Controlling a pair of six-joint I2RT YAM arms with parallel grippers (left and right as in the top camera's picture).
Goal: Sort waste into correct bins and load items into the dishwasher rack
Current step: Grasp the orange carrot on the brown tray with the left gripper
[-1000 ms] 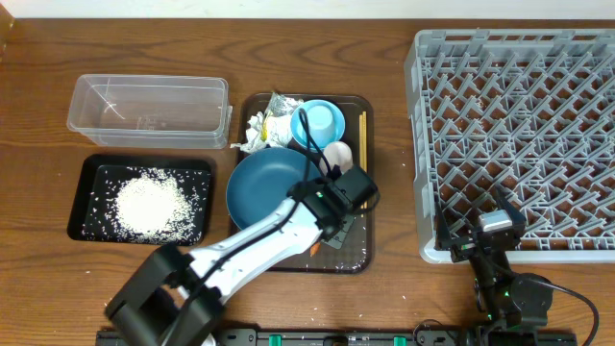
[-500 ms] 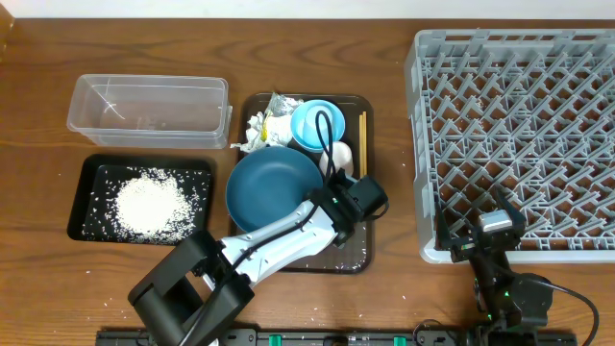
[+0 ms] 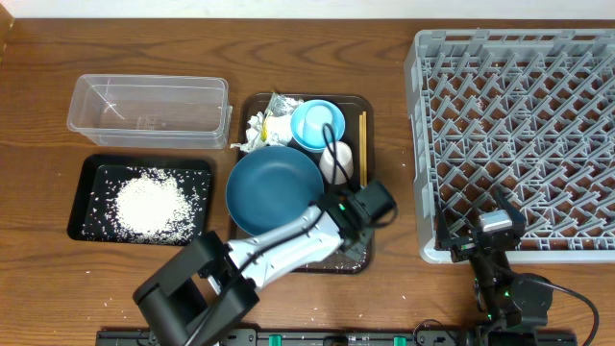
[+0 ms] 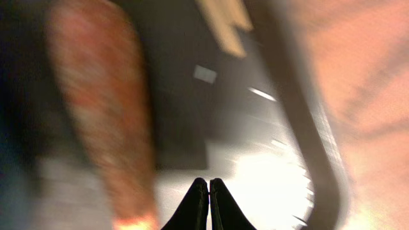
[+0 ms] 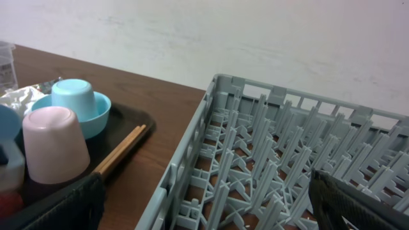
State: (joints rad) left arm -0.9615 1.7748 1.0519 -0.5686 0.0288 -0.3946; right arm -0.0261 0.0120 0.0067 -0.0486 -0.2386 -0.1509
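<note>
Rice point(image 3: 149, 202) sits in the black tray point(image 3: 82, 197). The rack point(image 3: 420, 144) holds nothing, and the bowl point(image 3: 274, 187), cups point(image 3: 336, 161) and tissue point(image 3: 255, 130) are unsorted. The left gripper point(image 4: 209, 191) is pressed together on nothing; the right gripper point(image 5: 208, 201) is spread.

A: Non-task stuff, quick?
B: Brown wooden table point(image 3: 384, 58), grain visible. Dark brown serving tray point(image 3: 352, 104) sits on it, about centre.
A: Anything else?
B: White wall point(image 5: 255, 38) along the table's far edge.
</note>
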